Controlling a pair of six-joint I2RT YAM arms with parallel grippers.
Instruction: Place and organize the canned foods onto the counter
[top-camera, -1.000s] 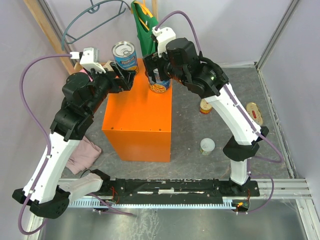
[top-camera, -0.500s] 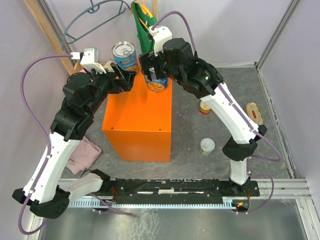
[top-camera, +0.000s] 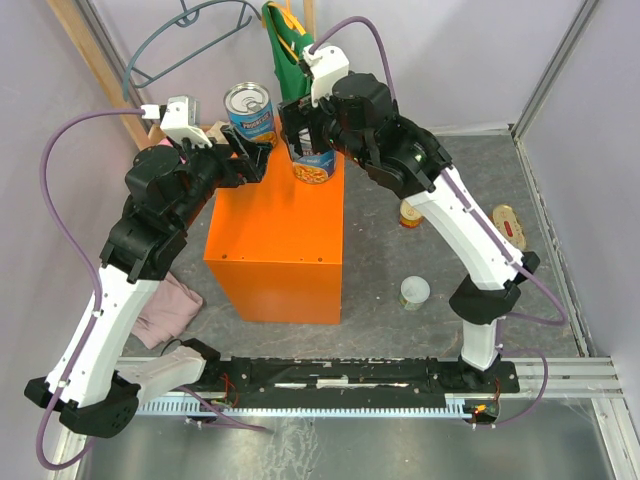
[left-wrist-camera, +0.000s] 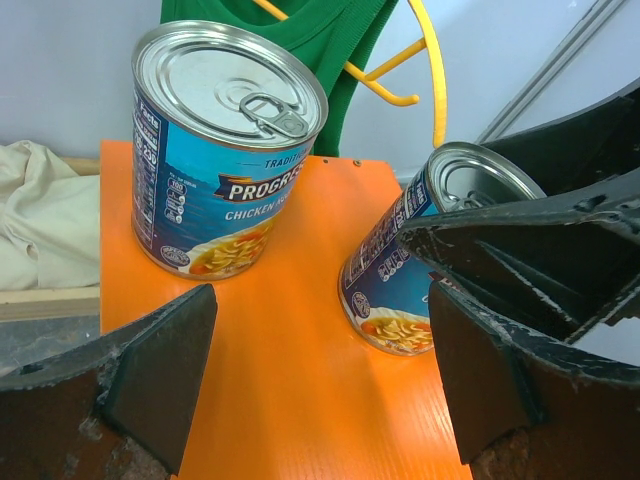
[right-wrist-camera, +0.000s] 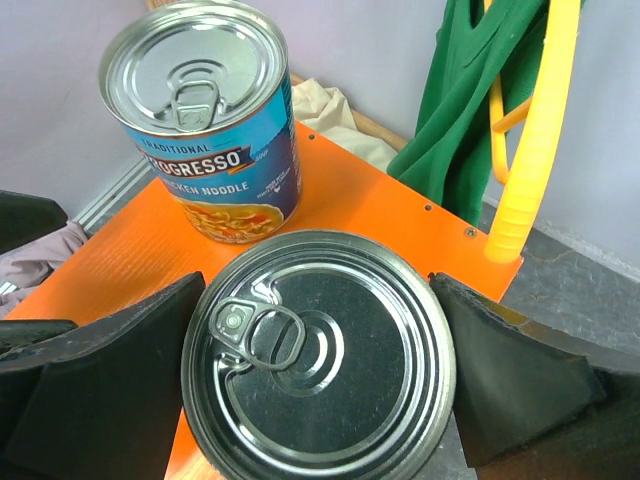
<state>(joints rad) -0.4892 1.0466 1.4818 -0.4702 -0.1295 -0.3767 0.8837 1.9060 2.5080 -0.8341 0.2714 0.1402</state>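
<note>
Your right end effector (top-camera: 312, 150) sits around one blue can (right-wrist-camera: 318, 350), next to the other can (right-wrist-camera: 205, 130) for tidiness; left end effector (left-wrist-camera: 320, 390) open.

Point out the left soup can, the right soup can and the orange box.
left soup can (left-wrist-camera: 225, 185), left wrist view, on its blue label.
right soup can (right-wrist-camera: 318, 356), right wrist view, on its silver lid.
orange box (top-camera: 275, 232), top view, on its bare top.

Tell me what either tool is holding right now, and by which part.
Left tool: open, holding nothing. Right tool straddles the sides of the right-hand soup can standing on the orange box; whether it grips cannot be told.
</note>
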